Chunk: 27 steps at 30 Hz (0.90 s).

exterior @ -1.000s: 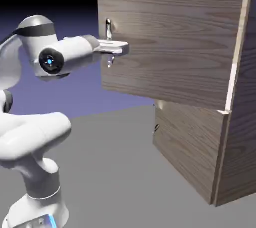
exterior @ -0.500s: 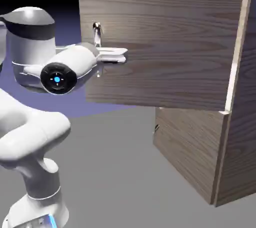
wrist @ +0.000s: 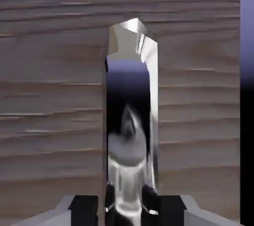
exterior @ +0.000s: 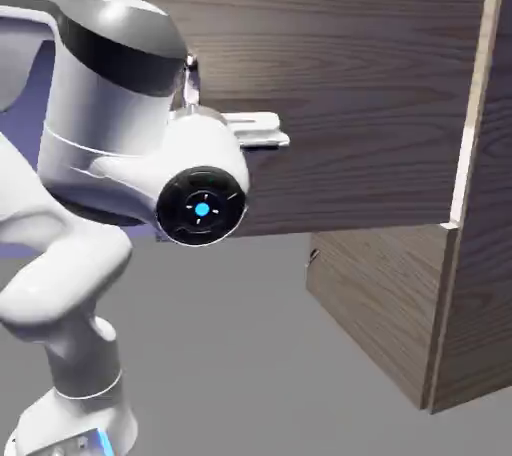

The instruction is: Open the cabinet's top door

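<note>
The top door (exterior: 350,94) of the cabinet (exterior: 480,274) stood swung well out, the gripper (wrist: 127,209) clamped on its silver handle (wrist: 130,121), so little opening seemed left.

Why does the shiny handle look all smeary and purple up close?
In the hand view, the silver handle mirrors the violet backdrop and looks smeared low down, between the dark fingers; in the exterior view, the top door is evenly lit, without glare.

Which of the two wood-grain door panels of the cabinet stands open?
The larger upper wood-grain door panel stands swung out; the shorter lower wood-grain panel lies shut against the cabinet.
</note>
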Each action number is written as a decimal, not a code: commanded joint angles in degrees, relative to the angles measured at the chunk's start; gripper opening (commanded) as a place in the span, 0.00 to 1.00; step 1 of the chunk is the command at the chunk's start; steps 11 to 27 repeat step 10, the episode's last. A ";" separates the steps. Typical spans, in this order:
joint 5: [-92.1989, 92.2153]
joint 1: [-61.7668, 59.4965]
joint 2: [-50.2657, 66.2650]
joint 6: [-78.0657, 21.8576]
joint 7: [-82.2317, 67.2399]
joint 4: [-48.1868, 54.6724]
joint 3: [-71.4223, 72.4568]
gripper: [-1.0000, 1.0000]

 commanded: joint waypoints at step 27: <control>-4.99 7.57 17.28 -14.04 -11.09 16.28 -9.40 1.00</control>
